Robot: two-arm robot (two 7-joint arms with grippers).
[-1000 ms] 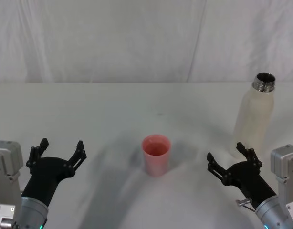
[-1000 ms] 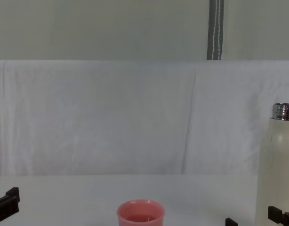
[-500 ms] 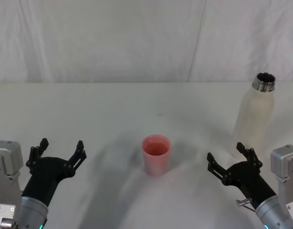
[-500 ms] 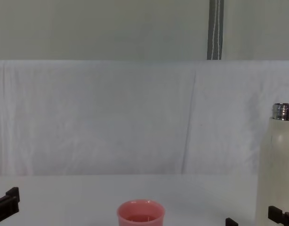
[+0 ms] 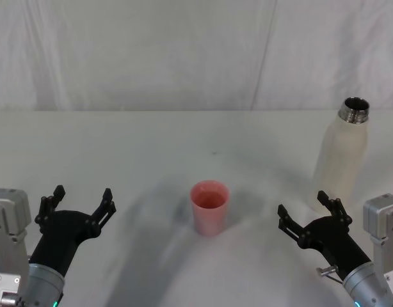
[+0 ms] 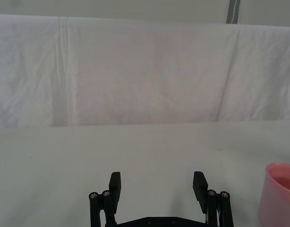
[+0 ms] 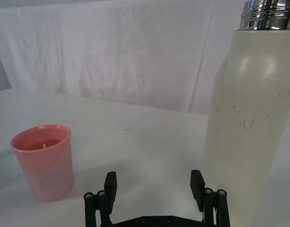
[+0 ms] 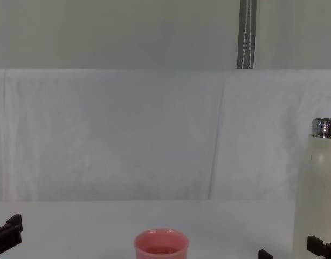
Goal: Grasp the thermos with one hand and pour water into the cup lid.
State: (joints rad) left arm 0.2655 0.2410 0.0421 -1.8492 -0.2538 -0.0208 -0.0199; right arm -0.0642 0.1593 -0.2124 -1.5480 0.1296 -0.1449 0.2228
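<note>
White worktop (image 5: 152, 141), draped backdrop behind. Upright on its right side: the thermos (image 5: 340, 157), cream body, silver neck uncapped, long axis vertical. Just ahead of the right end effector (image 5: 310, 214) and slightly to its outer side, near but not touching; clearly the nearer arm for the grasp. Fingers spread wide, nothing between them. Left end effector (image 5: 80, 203) equally released, low at the near left, well apart from the bottle. Smallest: the cup lid (image 5: 209, 207), pink, at the centre between both arms. Seen from the right wrist: thermos (image 7: 251, 113) close beside the open fingers, small scratches on its wall, and liquid already inside the cup lid (image 7: 42, 160); from the head, hardly visible.
</note>
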